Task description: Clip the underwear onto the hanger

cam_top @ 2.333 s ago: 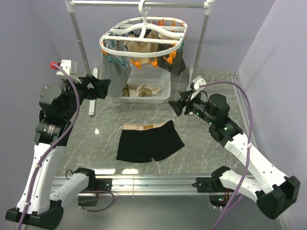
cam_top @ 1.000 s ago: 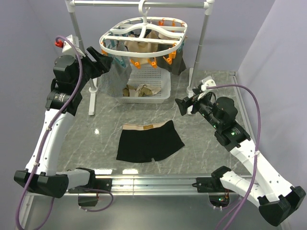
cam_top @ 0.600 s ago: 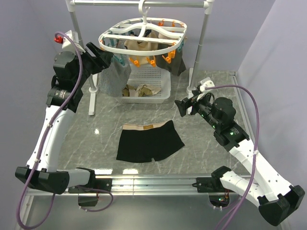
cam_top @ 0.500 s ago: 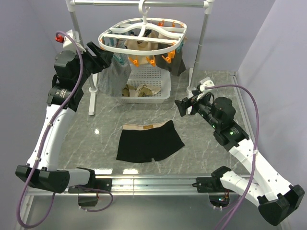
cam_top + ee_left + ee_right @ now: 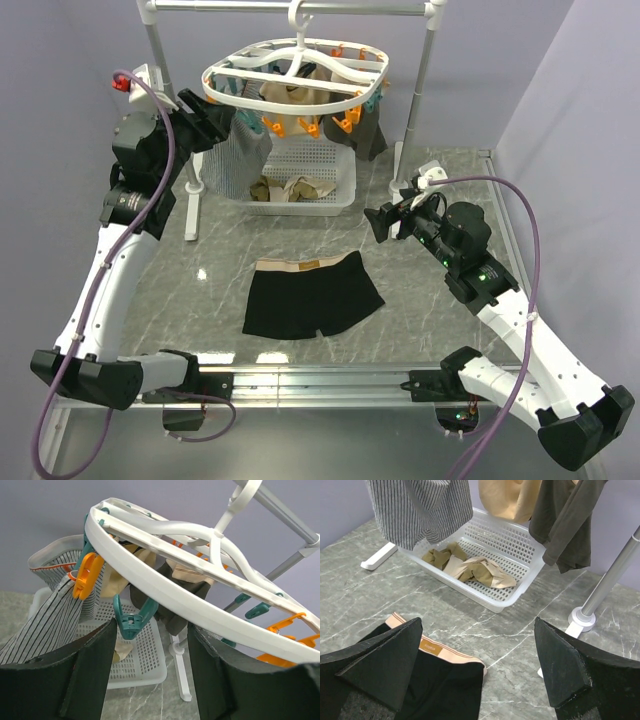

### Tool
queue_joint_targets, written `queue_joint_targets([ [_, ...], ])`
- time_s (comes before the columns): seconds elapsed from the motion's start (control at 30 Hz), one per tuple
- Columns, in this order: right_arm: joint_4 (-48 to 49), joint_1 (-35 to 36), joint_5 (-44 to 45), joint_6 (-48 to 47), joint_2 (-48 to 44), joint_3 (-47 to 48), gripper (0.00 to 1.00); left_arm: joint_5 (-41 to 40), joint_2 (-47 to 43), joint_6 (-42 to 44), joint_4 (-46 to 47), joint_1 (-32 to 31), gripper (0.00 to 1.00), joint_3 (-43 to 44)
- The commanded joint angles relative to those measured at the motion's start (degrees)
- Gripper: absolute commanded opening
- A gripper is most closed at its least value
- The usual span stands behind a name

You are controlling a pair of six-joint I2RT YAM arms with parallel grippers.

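Underwear point(image 5: 312, 295) flat on worktop point(image 5: 430, 320), below right claw point(image 5: 478, 625), which is spread and empty. Right wrist view shows orange waistband tag point(image 5: 430, 649); writing unreadable. Left claw point(image 5: 150, 630), high and well apart from underwear, spread just under hanger point(image 5: 165, 585) rim. Teal clothespin point(image 5: 132, 622) between its fingers; contact unclear.

The hanger point(image 5: 185, 604) is smooth, glossy white plastic, its pegs point(image 5: 88, 575) plastic too. The underwear point(image 5: 312, 300) is soft matt black cloth with a tan band. The table point(image 5: 430, 320) looks like polished grey marble. The basket point(image 5: 300, 207) is perforated white plastic.
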Motion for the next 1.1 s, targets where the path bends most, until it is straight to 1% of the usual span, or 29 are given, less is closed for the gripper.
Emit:
queue_joint_targets([
  [0.0, 1.93, -0.48, -0.63, 0.94, -0.34, -0.11, 0.99, -0.80, -2.84, 1.63, 7.00, -0.80, 0.64, -1.96],
  [0.17, 1.84, -0.65, -0.72, 1.12, -0.60, -0.20, 0.99, -0.63, -3.36, 2.59, 10.24, -0.89, 0.64, -3.90],
  [0.5, 1.93, -0.83, -0.72, 1.38, -1.13, -0.55, 0.99, -0.72, -1.96, 4.09, 11.31, -0.97, 0.61, -4.43],
  [0.63, 1.93, -0.92, -0.99, 1.65, -1.30, -0.73, 0.99, -0.28, -1.61, 4.09, 11.40, -1.06, 0.64, -4.34],
  [0.77, 1.84, -1.09, -0.99, 1.82, -1.48, -0.73, 0.99, -1.77, -1.60, 3.83, 10.87, -0.98, 0.69, -3.90],
  [1.07, 2.02, -1.27, -1.51, 2.00, -1.30, -1.17, 0.98, -1.95, -3.19, 4.62, 9.29, -0.98, 0.69, -4.95],
])
